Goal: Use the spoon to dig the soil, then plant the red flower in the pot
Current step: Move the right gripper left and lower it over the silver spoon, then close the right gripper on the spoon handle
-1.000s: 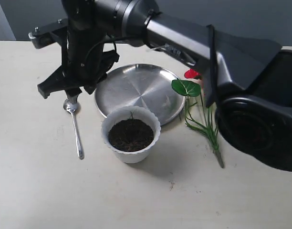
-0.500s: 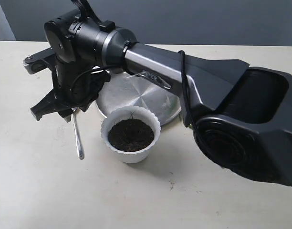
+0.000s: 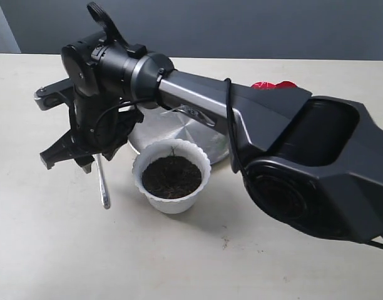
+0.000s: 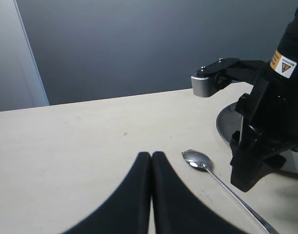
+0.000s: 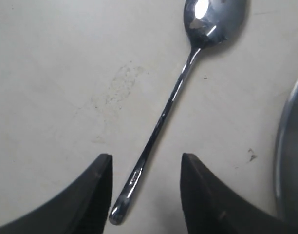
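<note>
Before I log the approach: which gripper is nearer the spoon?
Right. The right gripper hangs open straddling the spoon handle; the left gripper sits shut, well away from the spoon.

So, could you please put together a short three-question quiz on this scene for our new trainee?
1. True or false: the spoon lies flat on the table, not gripped.
2. The right gripper is: A) shut on the handle, B) open with the handle end between its fingers, C) over the pot.
3. What fills the pot, and has it been dug?

Key
1. True.
2. B.
3. Dark soil; it looks level, with no dug hole. The left gripper is shut and holds nothing.
</note>
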`<state>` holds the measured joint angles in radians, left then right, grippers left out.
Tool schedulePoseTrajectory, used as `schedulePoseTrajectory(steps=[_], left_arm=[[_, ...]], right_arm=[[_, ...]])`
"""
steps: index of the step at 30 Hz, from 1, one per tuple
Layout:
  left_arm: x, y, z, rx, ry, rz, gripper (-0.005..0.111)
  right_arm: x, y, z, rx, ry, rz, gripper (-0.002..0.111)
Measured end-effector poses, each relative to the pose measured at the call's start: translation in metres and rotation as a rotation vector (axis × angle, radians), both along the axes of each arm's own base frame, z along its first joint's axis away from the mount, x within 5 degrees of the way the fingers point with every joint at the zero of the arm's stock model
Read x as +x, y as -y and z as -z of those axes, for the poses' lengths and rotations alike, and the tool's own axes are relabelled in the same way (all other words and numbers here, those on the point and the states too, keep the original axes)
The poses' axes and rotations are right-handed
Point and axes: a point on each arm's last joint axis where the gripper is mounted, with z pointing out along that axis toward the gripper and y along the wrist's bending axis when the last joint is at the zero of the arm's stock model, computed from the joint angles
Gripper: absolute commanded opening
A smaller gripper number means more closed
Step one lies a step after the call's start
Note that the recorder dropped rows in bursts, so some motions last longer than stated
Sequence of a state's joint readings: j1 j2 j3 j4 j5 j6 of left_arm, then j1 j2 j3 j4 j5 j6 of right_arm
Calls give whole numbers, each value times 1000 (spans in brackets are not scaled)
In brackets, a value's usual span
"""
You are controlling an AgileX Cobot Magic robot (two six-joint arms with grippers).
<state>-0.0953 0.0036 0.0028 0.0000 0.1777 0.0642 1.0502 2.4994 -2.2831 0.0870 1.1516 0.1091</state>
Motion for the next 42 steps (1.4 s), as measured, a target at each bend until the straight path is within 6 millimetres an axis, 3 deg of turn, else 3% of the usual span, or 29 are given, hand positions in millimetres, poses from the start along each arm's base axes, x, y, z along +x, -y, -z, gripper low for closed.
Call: schedulePoseTrajectory(steps=[7,23,42], left_arm=[[0,0,0,0,0,0,0],[0,0,0,0,0,0,0],[0,0,0,0,0,0,0]], right_arm=[[0,-1,15,-17,-31,21,44],[-13,-8,15,-39,9,83,44],[-11,-8,15,-37,21,120,44]])
